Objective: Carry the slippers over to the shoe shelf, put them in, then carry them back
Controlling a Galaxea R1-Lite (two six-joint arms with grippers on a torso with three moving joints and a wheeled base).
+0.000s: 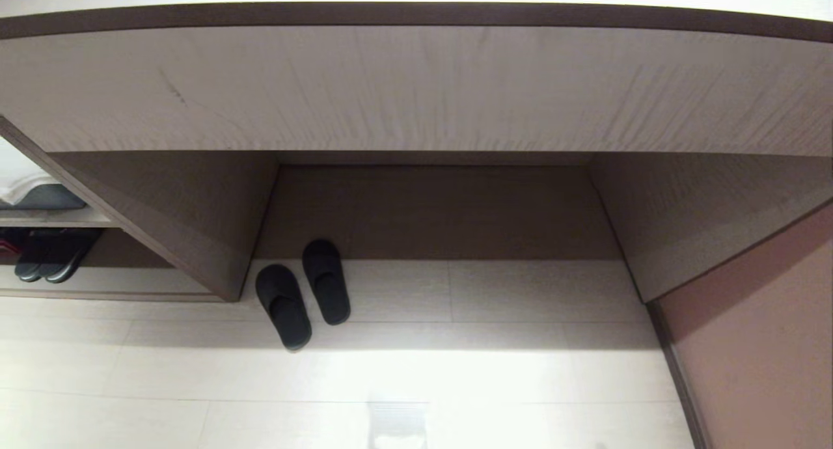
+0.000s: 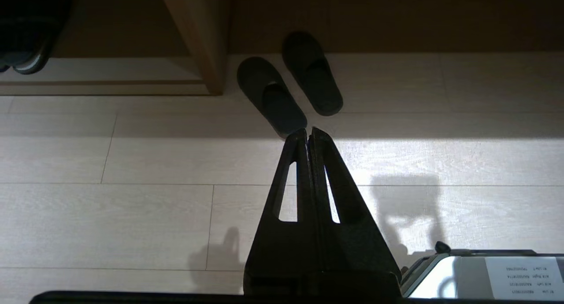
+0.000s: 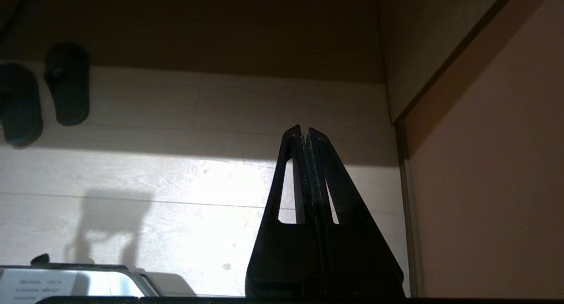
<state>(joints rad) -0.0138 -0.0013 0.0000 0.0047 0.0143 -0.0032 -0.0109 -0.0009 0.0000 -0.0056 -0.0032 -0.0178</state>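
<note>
The left jaws [image 2: 309, 132] are sitting closed on nothing, hanging above the floor [image 1: 455, 384] just short of the slippers [image 1: 302, 293]. The right jaws [image 3: 305, 132] are also pressed together and empty, well to the right of the slippers.

The 2 slippers are lying side by side on the floor, toes pointing into the desk recess [image 1: 429, 208], just right of the divider panel [image 1: 195, 241]. The shelf [image 1: 97, 280] is sitting on the other side of that panel, left of the slippers, already holding another dark pair [image 1: 49, 257].

Nothing is being grasped yet. Likely risks: the soft, flat slippers are lying low, so jaws descending shallowly may be pinching only 1 or sliding it away; both need holding together. The panel is standing between the slippers and the shelf, so a sideways carry may be clipping it. The occupied shelf could invite crowding that other pair.
</note>
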